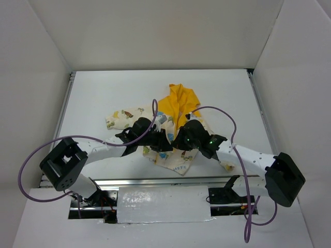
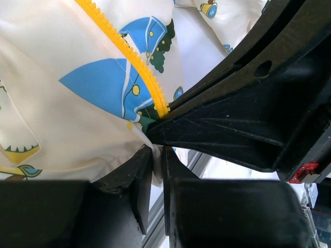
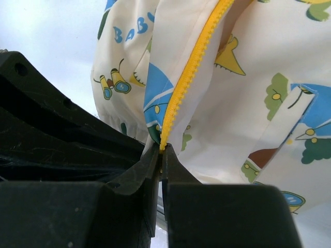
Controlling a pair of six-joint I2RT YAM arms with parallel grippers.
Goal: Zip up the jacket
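The jacket (image 1: 176, 108) lies crumpled in the middle of the table, cream with cartoon print, its yellow hood lining at the back. My left gripper (image 1: 164, 144) is shut on the jacket's bottom hem; in the left wrist view the cream fabric (image 2: 77, 119) is pinched between the jaws beside the end of the yellow zipper strip (image 2: 139, 62). My right gripper (image 1: 178, 143) is shut on the lower end of the yellow zipper strip (image 3: 183, 82), with the jacket (image 3: 248, 103) hanging above it. The two grippers sit almost touching.
The table (image 1: 103, 93) is white with white walls around it. A metal rail (image 1: 155, 181) runs along the near edge. Purple cables (image 1: 227, 119) arc over both arms. A jacket sleeve (image 1: 121, 118) spreads to the left.
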